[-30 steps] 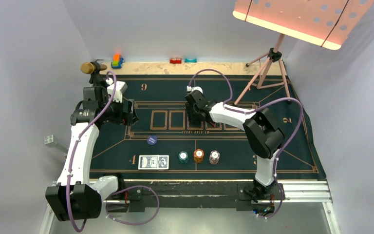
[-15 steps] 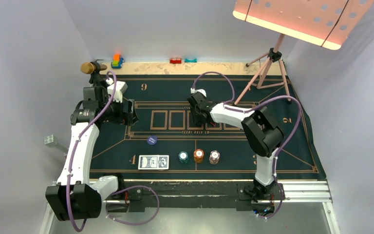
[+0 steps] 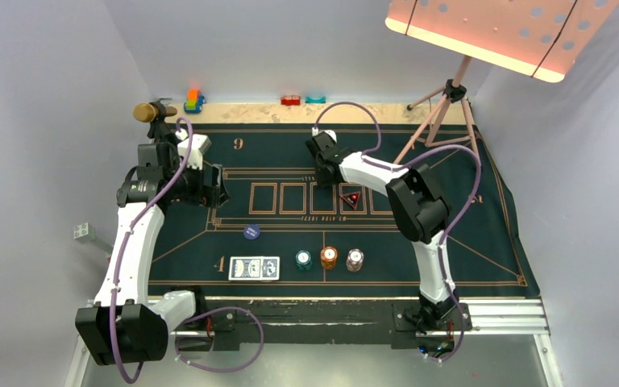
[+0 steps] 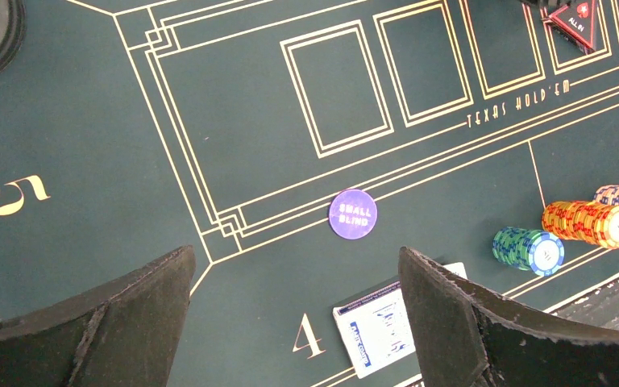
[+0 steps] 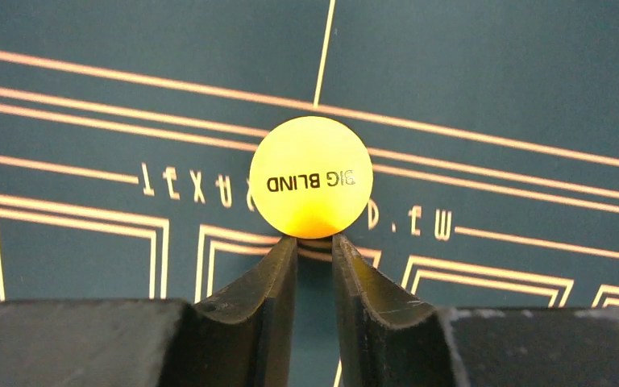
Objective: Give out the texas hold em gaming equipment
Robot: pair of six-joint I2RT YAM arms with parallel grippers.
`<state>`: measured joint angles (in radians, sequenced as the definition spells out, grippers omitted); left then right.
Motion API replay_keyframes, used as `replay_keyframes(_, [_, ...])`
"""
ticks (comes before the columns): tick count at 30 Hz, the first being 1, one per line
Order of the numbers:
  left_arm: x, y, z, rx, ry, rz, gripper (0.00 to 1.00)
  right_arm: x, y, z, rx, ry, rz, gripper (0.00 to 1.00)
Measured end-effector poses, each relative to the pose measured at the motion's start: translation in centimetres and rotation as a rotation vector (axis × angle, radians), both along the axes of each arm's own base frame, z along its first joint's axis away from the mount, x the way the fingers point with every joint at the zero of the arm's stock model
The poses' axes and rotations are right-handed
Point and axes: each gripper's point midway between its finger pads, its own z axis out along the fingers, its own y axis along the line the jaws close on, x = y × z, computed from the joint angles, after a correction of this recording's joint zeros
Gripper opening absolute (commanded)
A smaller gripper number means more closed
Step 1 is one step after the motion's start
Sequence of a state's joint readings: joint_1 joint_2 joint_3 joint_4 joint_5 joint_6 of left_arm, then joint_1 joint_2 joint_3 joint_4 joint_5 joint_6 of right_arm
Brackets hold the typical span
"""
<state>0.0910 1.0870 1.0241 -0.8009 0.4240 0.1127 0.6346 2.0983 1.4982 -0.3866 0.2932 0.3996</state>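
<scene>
A yellow disc [image 5: 310, 177] marked BIG BLIND lies flat on the green mat [image 3: 467, 226]. My right gripper [image 5: 314, 240] sits right at the near edge of the disc. Its jaws stand a narrow gap apart, with only mat showing between them. From above, my right gripper [image 3: 319, 150] hides the disc. The red-black triangle marker [image 3: 352, 198] lies in a card box. A dark blue disc [image 4: 352, 214] lies below my open, empty left gripper [image 4: 294, 258]. Playing cards [image 3: 254, 268] lie near the front edge, with teal [image 3: 304, 259], orange [image 3: 329, 257] and striped [image 3: 355, 259] chip stacks to their right.
A gold-headed microphone [image 3: 149, 111] stands behind the left arm. Toy blocks [image 3: 194, 101] sit along the back wall. A tripod [image 3: 443, 113] with a lit panel [image 3: 492, 32] stands at the back right.
My right gripper has moved toward the far side of the mat, uncovering the red-black triangle marker. Its jaws have narrowed. The left arm has not moved.
</scene>
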Motion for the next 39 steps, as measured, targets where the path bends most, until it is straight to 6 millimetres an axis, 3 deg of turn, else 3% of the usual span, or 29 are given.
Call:
replay_keyframes(4, [0.0,0.0,0.0,0.0,0.0,0.0,1.0,1.9,0.3,0.1,-0.009,0.001,-0.008,0.3])
replay_keyframes(8, [0.0,0.0,0.0,0.001,0.0,0.0,1.0,4.0,0.3,0.3,-0.01,-0.009,-0.023,0.46])
replay_keyframes(12, [0.0,0.0,0.0,0.0,0.0,0.0,1.0,4.2,-0.7,0.4,-0.016,-0.015,-0.04,0.61])
replay_keyframes(14, [0.0,0.0,0.0,0.0,0.0,0.0,1.0,3.4,-1.8,0.4,-0.024,-0.023,-0.05,0.62])
replay_keyframes(19, [0.0,0.0,0.0,0.0,0.0,0.0,1.0,-1.1,-5.2,0.3,-0.071,0.013,-0.062,0.62])
replay_keyframes(26, [0.0,0.0,0.0,0.0,-0.001,0.0,1.0,-3.0,-6.9,0.2,-0.081,0.004,-0.084,0.58])
replay_keyframes(32, [0.0,0.0,0.0,0.0,-0.001,0.0,1.0,-5.7,-9.2,0.1,-0.111,0.014,-0.127,0.48])
replay_keyframes(39, [0.0,-0.1,0.0,-0.003,-0.001,-0.004,1.0,-8.2,-11.7,0.2,-0.171,0.064,-0.212,0.48])
